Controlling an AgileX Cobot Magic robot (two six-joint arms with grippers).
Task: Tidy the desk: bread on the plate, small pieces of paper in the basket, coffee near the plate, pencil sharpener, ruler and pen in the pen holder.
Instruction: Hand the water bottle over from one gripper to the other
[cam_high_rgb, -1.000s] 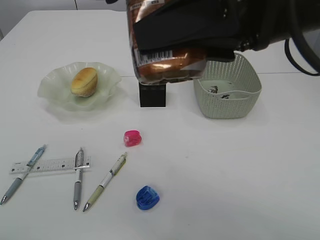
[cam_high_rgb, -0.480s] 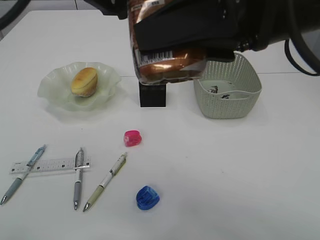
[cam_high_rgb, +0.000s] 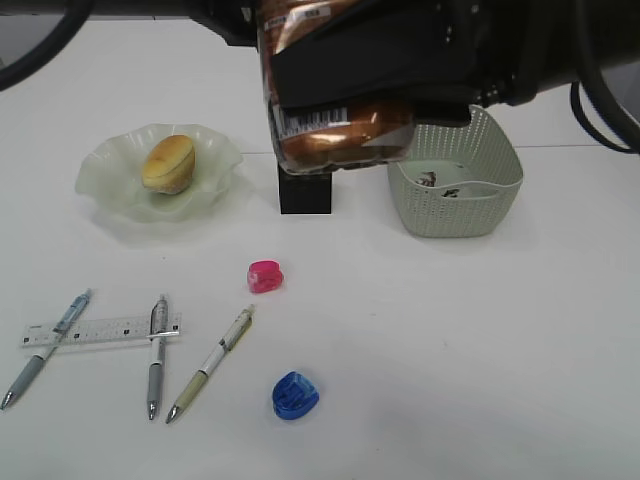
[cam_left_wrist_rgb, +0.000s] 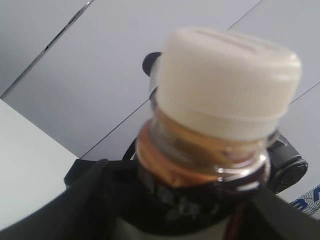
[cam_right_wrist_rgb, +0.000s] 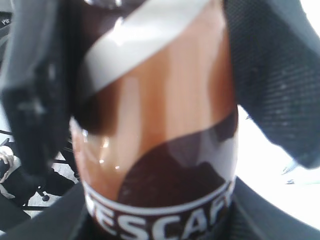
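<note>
I've got the coffee bottle (cam_high_rgb: 335, 110) pinched in my right claw (cam_right_wrist_rgb: 150, 120) high above the pen holder (cam_high_rgb: 305, 190), left claw around the bottle's neck, and a slipping grip would drop it onto that holder or the plate (cam_high_rgb: 110, 185).

Bare desk (cam_high_rgb: 480, 350) lies right of the blue sharpener (cam_high_rgb: 295, 395); pens (cam_high_rgb: 212, 362) and ruler (cam_high_rgb: 100, 331) crowd the left.

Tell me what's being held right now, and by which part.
The coffee bottle, lifted off the desk. The right gripper clamps its body; the left gripper is around its neck, below the white cap.
</note>
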